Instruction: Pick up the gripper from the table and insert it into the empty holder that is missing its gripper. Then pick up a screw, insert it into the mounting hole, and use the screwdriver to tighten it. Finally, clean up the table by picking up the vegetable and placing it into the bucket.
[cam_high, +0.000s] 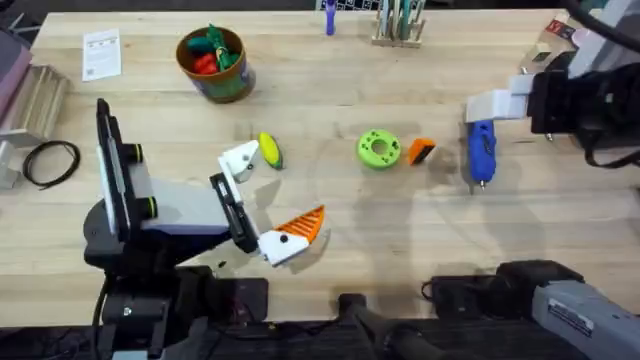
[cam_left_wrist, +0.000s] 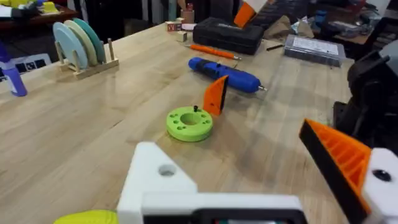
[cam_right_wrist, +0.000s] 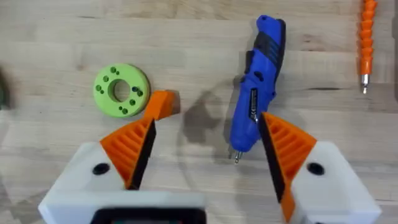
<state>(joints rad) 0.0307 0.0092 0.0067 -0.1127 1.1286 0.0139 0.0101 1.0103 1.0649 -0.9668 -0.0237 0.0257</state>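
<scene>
Holder on the left gripper remains a bare white block, left of the green disc; its jaws stand spread and empty. Orange wedge gripper lies uninserted on the wooden surface, just right of the disc. Farther right, the right gripper, spread, hovers over the blue screwdriver. Every step remains.
</scene>
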